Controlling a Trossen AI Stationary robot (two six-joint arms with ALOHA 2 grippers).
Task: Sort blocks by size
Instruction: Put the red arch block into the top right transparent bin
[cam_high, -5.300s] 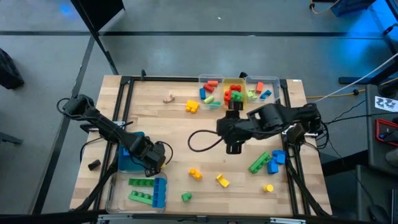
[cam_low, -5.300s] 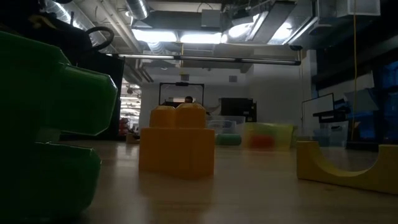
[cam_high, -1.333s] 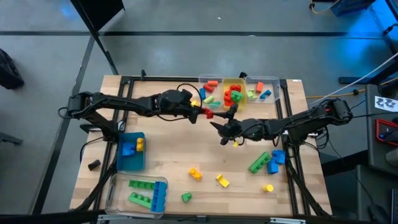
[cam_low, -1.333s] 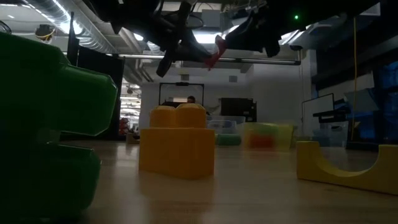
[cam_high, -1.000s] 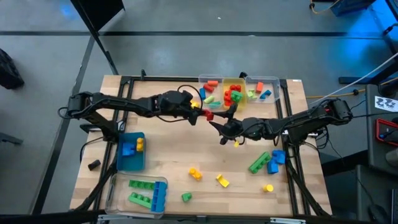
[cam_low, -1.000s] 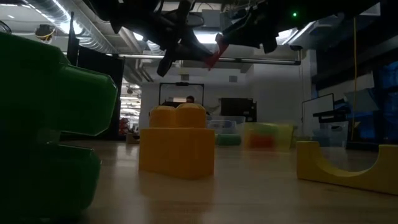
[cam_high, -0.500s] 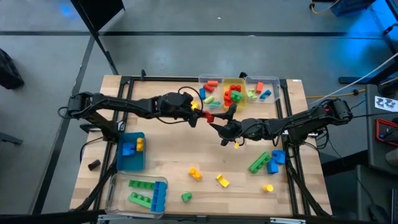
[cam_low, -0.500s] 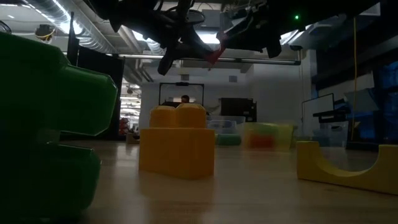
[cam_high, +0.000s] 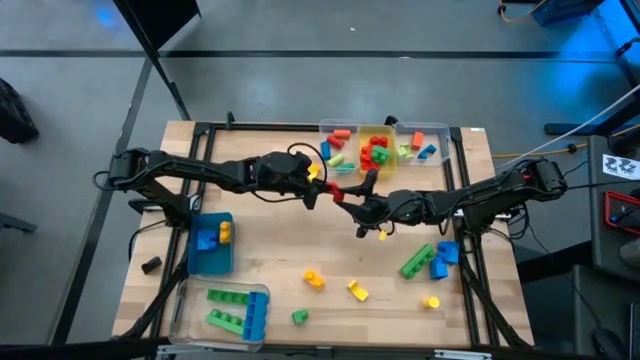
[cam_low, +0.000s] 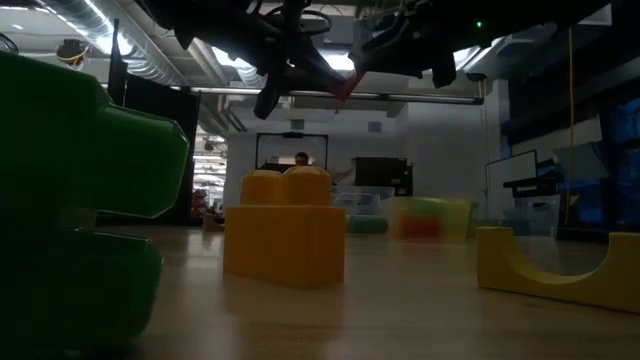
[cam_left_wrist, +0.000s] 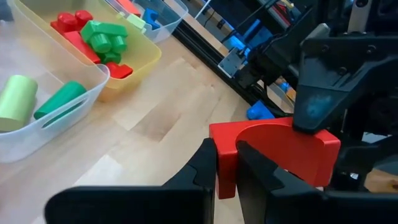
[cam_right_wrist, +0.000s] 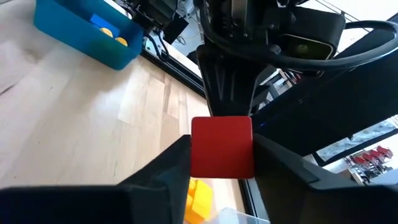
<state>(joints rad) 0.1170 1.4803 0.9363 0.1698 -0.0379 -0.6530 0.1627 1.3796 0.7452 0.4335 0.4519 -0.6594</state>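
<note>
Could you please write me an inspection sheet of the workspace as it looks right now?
Surface: wooden table, bare between the scattered pieces.
Job's things: red arch block held in the air between both arms; loose blocks near the table's right edge; a yellow block and a yellow arch close to the low camera.
Clutter: blue bin and a clear bin at front left; two clear bins and a yellow bin at the back edge, all holding blocks.
Grippers: left gripper shut on the red arch block's end; right gripper either side of it, closure uncertain.
Cables: black cable looping over the left arm.
Surroundings: grey floor, a dim room beyond.
</note>
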